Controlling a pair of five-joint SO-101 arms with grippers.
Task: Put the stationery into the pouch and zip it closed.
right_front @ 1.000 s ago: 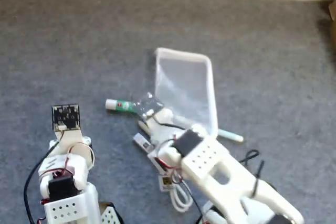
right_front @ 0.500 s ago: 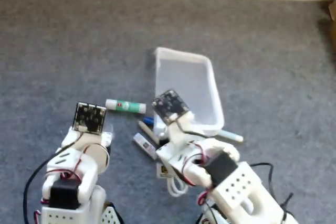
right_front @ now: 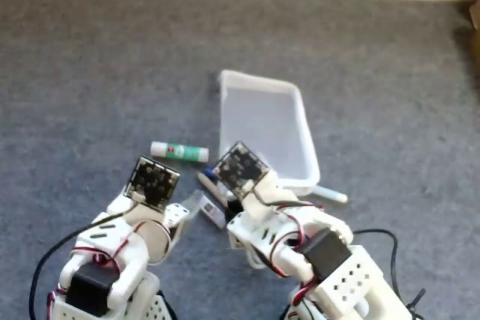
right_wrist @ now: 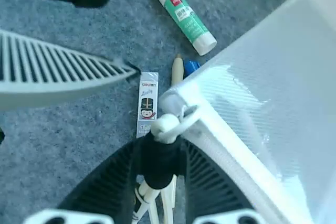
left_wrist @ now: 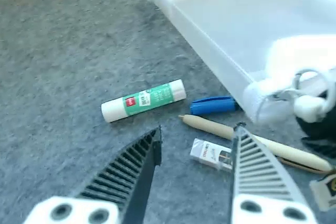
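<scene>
The translucent white pouch [right_front: 262, 121] lies flat on the grey carpet, its mouth towards the arms. My right gripper [right_wrist: 160, 153] is shut on the pouch's zipper pull [right_wrist: 165, 125] at the near corner. A green-and-white glue stick [left_wrist: 144, 99], a blue item [left_wrist: 212, 105], a beige pen [left_wrist: 252, 141] and a small boxed eraser [left_wrist: 210, 153] lie just outside the pouch [left_wrist: 252, 40]. My left gripper [left_wrist: 198, 129] hovers open above the eraser and pen, apart from them. The glue stick [right_front: 180, 152] lies left of the pouch's mouth.
Grey carpet [right_front: 90, 73] spreads all round, with a pale wall edge at the far side. The pen's light end [right_front: 330, 195] sticks out beyond the pouch's near right corner. The left gripper's ribbed fingers [right_wrist: 58, 69] reach close beside the right gripper.
The left arm has swung right and forward to the loose stationery. The right arm has risen a little at the pouch's near corner.
</scene>
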